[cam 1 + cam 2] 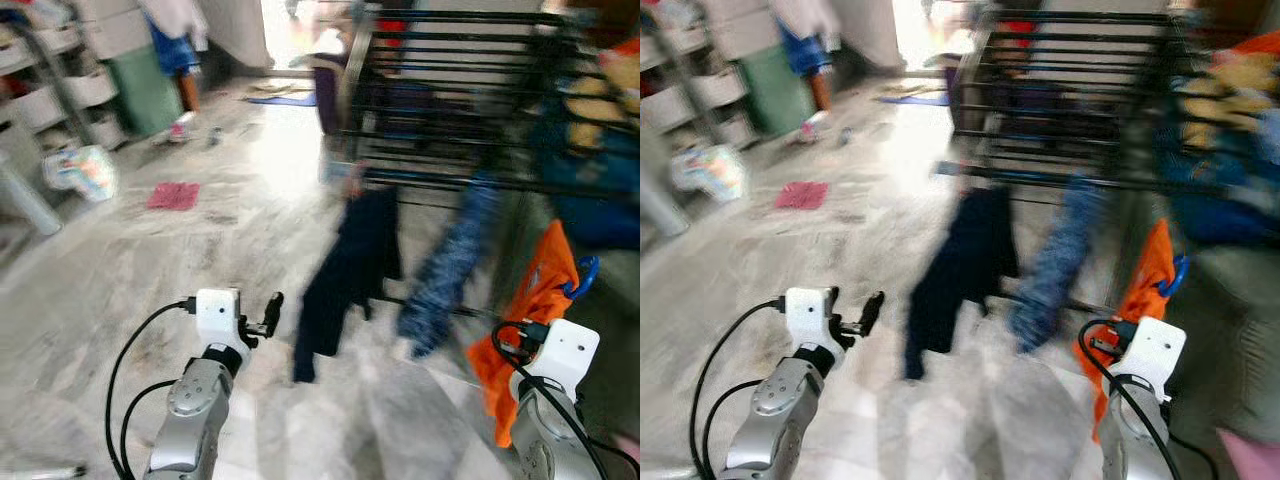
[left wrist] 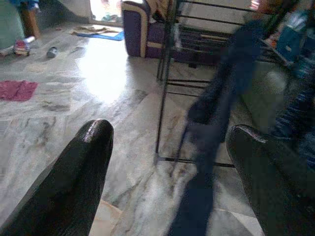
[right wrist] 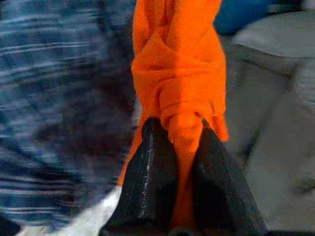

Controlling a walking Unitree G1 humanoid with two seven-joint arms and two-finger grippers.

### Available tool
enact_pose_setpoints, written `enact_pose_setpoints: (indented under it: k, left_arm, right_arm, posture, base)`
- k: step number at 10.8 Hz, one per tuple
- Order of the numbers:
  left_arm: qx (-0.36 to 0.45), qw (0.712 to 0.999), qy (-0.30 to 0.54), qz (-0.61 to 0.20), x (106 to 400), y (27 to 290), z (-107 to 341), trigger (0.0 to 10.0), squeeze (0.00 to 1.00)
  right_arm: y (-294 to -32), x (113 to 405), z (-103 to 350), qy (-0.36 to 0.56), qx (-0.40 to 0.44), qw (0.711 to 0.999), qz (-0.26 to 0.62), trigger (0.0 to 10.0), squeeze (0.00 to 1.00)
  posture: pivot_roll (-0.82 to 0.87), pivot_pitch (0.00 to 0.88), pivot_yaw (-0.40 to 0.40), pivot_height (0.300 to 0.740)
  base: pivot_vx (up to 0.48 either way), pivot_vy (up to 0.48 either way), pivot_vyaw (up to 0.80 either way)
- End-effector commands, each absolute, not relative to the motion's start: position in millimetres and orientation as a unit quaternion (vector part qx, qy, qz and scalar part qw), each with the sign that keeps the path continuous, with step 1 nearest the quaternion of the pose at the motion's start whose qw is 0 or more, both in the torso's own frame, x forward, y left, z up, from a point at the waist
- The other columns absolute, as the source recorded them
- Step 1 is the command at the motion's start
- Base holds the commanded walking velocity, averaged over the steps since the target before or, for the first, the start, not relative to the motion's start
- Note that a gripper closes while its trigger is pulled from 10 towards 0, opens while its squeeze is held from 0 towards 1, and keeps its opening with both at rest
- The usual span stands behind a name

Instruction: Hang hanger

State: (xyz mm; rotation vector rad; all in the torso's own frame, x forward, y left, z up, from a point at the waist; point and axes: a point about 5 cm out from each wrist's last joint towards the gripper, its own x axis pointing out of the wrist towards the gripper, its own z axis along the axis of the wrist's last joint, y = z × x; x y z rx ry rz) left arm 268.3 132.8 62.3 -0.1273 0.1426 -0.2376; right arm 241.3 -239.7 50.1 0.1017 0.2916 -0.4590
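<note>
From the head, looking down, the picture is blurry. A black drying rack [image 1: 450, 100] stands ahead on the grey marble floor [image 1: 200, 250]. Clothes hang from its bars: a dark navy garment [image 1: 350, 270] and, beside it on the right, a blue checked garment [image 1: 450, 270]. Lower right, an orange cloth [image 1: 530, 310] hangs on a blue hanger [image 1: 585, 275]; only the hanger's curved top peeks out by the cloth. The right arm's white wrist [image 1: 558, 355] sits just below that cloth. The left gripper [image 1: 272, 312] is held out low over the floor, well apart from the clothes. A pink rag [image 1: 173, 195] lies on the floor far to the left, near white shelves [image 1: 60, 80].

The other eye shows the same room. The orange cloth hangs right above the right wrist, with the bit of blue hanger at its edge.

The left wrist camera looks along two fat black fingers [image 2: 74, 182], and they stand wide apart with nothing between them. Past them are the thin black leg of the rack [image 2: 165, 98] and the dark navy garment hanging down. A purple sofa [image 2: 142, 29] sits farther back.

In the right wrist camera, the right gripper [image 3: 183, 132] has its two black fingers squeezed close on a bunched fold of the orange cloth, which rises straight up from them. The blue checked garment is a blur beside it. I cannot see the hanger itself here.
</note>
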Motion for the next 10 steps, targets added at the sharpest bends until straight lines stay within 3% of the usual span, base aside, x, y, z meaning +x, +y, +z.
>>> enact_pose_setpoints:
  k: [1,5,10]
  left_arm:
    - [-0.055,0.989,0.072,-0.118,268.3,137.9,63.1,10.0,0.0]
    - [-0.033,0.987,0.069,-0.144,267.3,131.0,64.3,10.0,0.0]
    - [-0.033,0.986,0.068,-0.148,266.9,129.2,64.6,10.0,0.0]
  right_arm:
    - [-228.5,252.0,59.1,0.125,0.052,0.971,-0.199,10.0,0.0]
    - [-227.6,256.9,59.0,0.124,0.054,0.971,-0.197,10.0,0.0]
    - [-227.9,259.5,55.3,0.133,0.052,0.972,-0.187,10.0,0.0]
  posture:
    - [-0.05,0.001,0.037,0.74]
    - [-0.05,0.001,0.039,0.74]
    - [-0.05,0.0,0.031,0.74]
  base:
    - [0.352,0.296,0.0]
    - [0.421,-0.063,-0.59]
    - [0.0,0.0,0.0]
